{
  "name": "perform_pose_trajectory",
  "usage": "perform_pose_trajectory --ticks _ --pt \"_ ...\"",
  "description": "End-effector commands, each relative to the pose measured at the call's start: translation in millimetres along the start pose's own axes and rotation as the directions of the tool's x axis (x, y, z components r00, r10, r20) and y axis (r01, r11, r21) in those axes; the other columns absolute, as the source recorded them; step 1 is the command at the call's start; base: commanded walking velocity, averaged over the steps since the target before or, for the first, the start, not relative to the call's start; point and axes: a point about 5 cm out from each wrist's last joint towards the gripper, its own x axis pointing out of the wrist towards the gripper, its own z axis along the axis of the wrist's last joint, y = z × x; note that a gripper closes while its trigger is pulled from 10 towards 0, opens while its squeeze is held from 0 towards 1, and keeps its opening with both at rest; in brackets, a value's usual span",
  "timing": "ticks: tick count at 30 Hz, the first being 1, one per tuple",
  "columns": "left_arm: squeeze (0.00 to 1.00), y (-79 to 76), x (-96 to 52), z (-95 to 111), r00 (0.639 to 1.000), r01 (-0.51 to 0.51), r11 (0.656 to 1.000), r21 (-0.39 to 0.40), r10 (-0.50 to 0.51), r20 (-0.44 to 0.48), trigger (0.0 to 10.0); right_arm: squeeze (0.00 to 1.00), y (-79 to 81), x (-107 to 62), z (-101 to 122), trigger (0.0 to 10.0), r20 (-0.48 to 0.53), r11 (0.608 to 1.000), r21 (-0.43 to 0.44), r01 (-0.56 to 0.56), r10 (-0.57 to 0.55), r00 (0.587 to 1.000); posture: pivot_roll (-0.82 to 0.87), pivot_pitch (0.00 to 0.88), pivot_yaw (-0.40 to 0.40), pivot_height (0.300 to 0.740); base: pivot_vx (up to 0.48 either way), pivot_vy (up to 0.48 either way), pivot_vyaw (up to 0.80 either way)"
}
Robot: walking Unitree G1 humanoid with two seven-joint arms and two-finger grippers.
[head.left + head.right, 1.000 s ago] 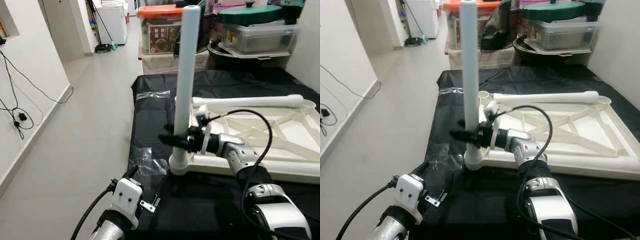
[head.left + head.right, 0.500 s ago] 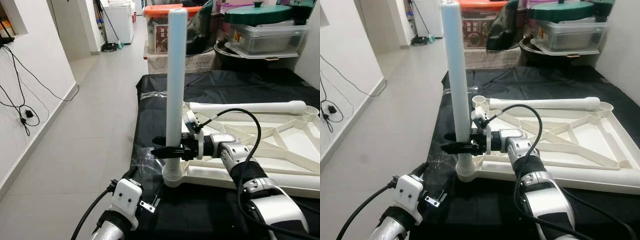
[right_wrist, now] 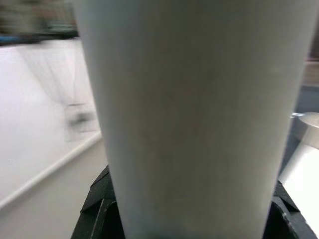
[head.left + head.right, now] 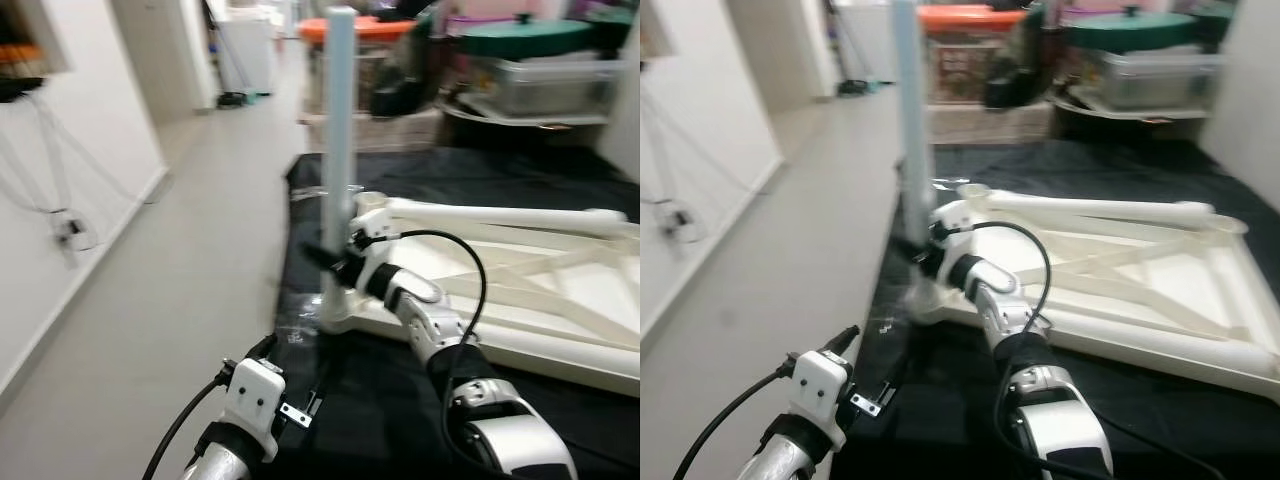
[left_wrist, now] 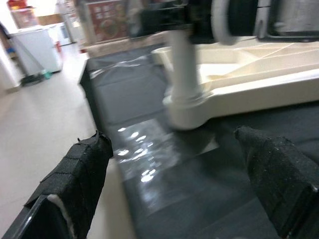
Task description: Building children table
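The white tabletop (image 4: 520, 335) lies upside down on a black cloth. A white table leg (image 4: 340, 120) stands upright in its near left corner socket (image 4: 335, 318). My right gripper (image 4: 330, 262) is shut on this leg just above the socket. In the right wrist view the leg (image 3: 189, 99) sits between the black fingers (image 3: 99, 209). A second leg (image 4: 490, 213) lies along the tabletop's far side. My left gripper (image 5: 172, 139) is open and empty, low in front of the corner, with the leg (image 5: 185, 64) ahead of it.
The black cloth (image 4: 400, 180) covers the low surface. Stacked storage boxes, one with an orange lid (image 4: 370, 30) and one with a green lid (image 4: 520, 40), stand behind it. Bare floor (image 4: 180, 260) runs along the left, beside a wall with hanging cables (image 4: 60, 220).
The whole picture has shifted and blurred, so the camera moved. My right gripper keeps its hold on the upright leg at the corner. The left gripper stays low and open.
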Motion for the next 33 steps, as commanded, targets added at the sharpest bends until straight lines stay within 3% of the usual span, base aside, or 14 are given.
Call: perform_pose_trajectory --ticks 1,5,9,10,13,14,17,18,19,20,21,28,29,33 --pt "0.00 1.6 -1.3 -2.3 1.000 0.004 1.000 0.002 -0.004 -0.011 10.0 0.00 -25.6 -13.7 -5.7 0.0 -0.008 0.956 0.032 0.292 -0.292 0.956 -0.03 0.000 0.031 0.740 0.000 0.000 0.00" --pt "0.00 1.6 -1.4 -2.3 1.000 0.005 1.000 0.006 -0.005 -0.011 10.0 0.00 -25.4 -32.4 -16.6 0.0 -0.076 0.850 0.036 0.525 -0.521 0.850 -0.03 0.000 0.031 0.740 0.000 0.000 0.00" --pt "0.00 1.5 -1.3 -2.2 1.000 0.005 1.000 0.007 -0.005 -0.011 10.0 0.00 -18.6 -34.2 -22.5 0.0 -0.106 0.829 0.039 0.558 -0.552 0.827 -0.03 0.000 0.031 0.740 0.000 0.000 0.00" --pt "0.00 1.4 -1.2 -2.2 1.000 0.004 1.000 0.006 -0.004 -0.010 10.0 0.00 -12.1 -29.8 -24.6 5.5 -0.098 0.854 0.057 0.517 -0.511 0.854 -0.03 0.000 0.031 0.740 0.000 0.000 0.00" --pt "0.00 1.3 -1.2 -2.3 1.000 0.004 1.000 0.005 -0.004 -0.011 10.0 0.00 -7.7 -26.6 -25.0 5.5 -0.092 0.868 0.078 0.490 -0.483 0.871 -0.03 0.000 0.031 0.740 0.000 0.000 0.00" --pt "0.00 1.2 -1.1 -2.4 1.000 0.004 1.000 0.006 -0.004 -0.011 10.0 0.00 -4.3 -23.9 -21.0 10.0 -0.057 0.886 0.086 0.456 -0.452 0.890 -0.03 0.000 0.031 0.740 0.000 0.000 0.00" --pt "0.00 1.1 -1.1 -2.4 1.000 0.004 1.000 0.006 -0.004 -0.011 10.0 0.00 -2.1 -22.3 -18.0 10.0 -0.031 0.897 0.086 0.434 -0.433 0.901 -0.03 0.000 0.031 0.740 0.000 0.000 0.00" --pt "0.00 0.9 -0.9 -2.2 1.000 0.004 1.000 0.005 -0.003 -0.011 10.0 1.00 -0.6 -20.2 -13.6 10.0 -0.006 0.916 0.082 0.392 -0.393 0.919 -0.03 0.000 0.023 0.740 0.000 0.000 0.00" --pt "0.00 0.8 -0.8 -2.0 1.000 0.003 1.000 0.004 -0.003 -0.011 10.0 0.67 -4.1 -19.0 -10.1 10.0 0.013 0.925 0.054 0.376 -0.378 0.926 -0.03 0.000 0.023 0.740 0.000 0.000 0.00" --pt "0.00 0.8 -0.8 -2.0 1.000 0.003 1.000 0.004 -0.003 -0.011 10.0 0.67 -4.1 -19.0 -10.1 10.0 0.013 0.925 0.054 0.376 -0.378 0.926 -0.03 0.000 0.023 0.740 0.000 0.000 0.00" --pt "0.00 0.9 -0.8 -2.1 1.000 0.001 1.000 0.004 -0.001 -0.011 10.0 0.00 -6.4 -16.3 -4.4 10.0 0.029 0.941 0.058 0.333 -0.335 0.942 -0.03 0.000 0.023 0.740 0.000 0.000 0.00" --pt "0.00 1.5 -0.5 -2.2 1.000 -0.002 1.000 0.002 0.002 -0.012 10.0 0.00 -10.9 -6.9 5.9 10.0 0.029 0.981 0.092 0.173 -0.177 0.984 -0.02 0.000 0.027 0.740 0.000 0.000 0.00" --pt "0.00 1.8 0.2 -2.1 1.000 0.003 1.000 0.004 -0.003 -0.012 10.0 0.00 -11.9 -2.1 6.9 10.0 -0.008 0.994 0.104 -0.015 0.015 1.000 -0.01 0.000 0.036 0.740 0.000 0.000 0.00" --pt "0.00 2.1 0.2 -2.1 1.000 0.002 1.000 0.008 -0.002 -0.012 10.0 0.00 -7.0 -3.6 4.7 10.0 -0.037 0.963 0.142 -0.231 0.238 0.970 -0.01 0.000 0.036 0.740 0.000 0.000 0.00"
